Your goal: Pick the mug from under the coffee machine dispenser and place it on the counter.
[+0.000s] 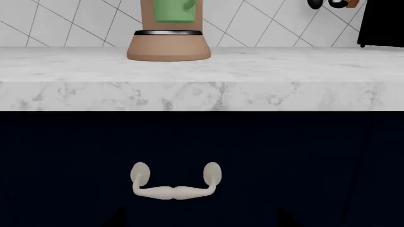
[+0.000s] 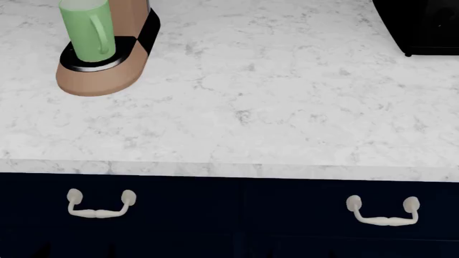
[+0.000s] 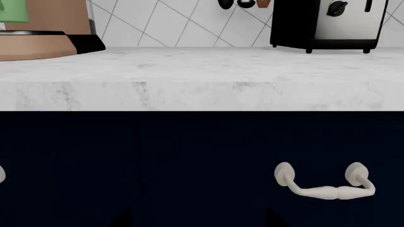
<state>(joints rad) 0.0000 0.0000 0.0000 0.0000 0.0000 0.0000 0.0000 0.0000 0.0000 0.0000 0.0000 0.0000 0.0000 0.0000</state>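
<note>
The light-green mug [image 2: 86,32] stands on the black drip tray of the tan-brown coffee machine [image 2: 107,75] at the far left of the marbled counter [image 2: 272,107], handle towards me. The left wrist view shows the mug [image 1: 171,10] and the machine's base [image 1: 168,45] above the counter edge [image 1: 252,85]. The right wrist view catches the mug's edge [image 3: 13,10] and the machine [image 3: 38,42]. Both grippers are low in front of the navy drawers, out of the head view. The left gripper [image 1: 202,223] and right gripper [image 3: 198,223] show only dark fingertips set wide apart, empty.
A black appliance [image 2: 423,27] stands at the counter's back right; it also shows in the right wrist view [image 3: 328,23]. Cream drawer handles [image 2: 100,207] [image 2: 384,212] sit below the counter edge. A tiled wall with hanging utensils [image 3: 243,4] is behind.
</note>
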